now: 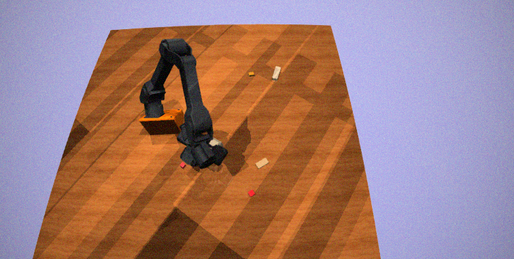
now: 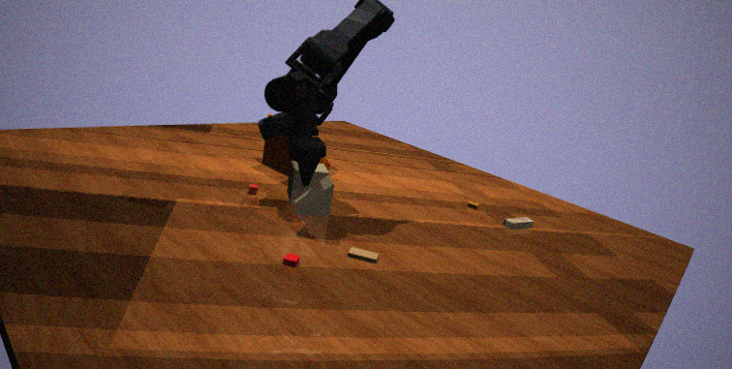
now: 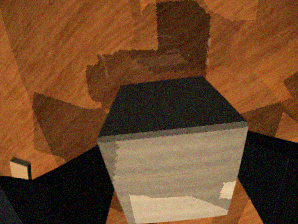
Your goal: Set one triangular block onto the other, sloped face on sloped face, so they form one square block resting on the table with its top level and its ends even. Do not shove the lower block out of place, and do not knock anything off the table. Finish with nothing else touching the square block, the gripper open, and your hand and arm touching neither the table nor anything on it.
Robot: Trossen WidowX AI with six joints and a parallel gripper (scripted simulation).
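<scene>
My gripper (image 1: 212,157) (image 2: 306,179) (image 3: 169,139) is shut on the upper triangular block (image 1: 215,142) (image 2: 320,168) (image 3: 175,172), a pale grey block with a dark face at the far side in the wrist view. The lower triangular block (image 2: 314,207), grey, stands on the table directly below it in the exterior view. The two blocks overlap there, with a pale slanting line at their left side. I cannot tell whether their sloped faces touch. The lower block is hidden behind the gripper in the top view and behind the held block in the wrist view.
A tan flat block (image 1: 262,162) (image 2: 363,255) (image 3: 20,169) lies near the gripper. Red pieces lie on either side, one nearer the base (image 1: 182,164) (image 2: 253,189), one farther out (image 1: 251,193) (image 2: 290,261). A white bar (image 1: 276,72) (image 2: 518,223) and yellow piece (image 1: 251,73) (image 2: 472,205) lie farther away.
</scene>
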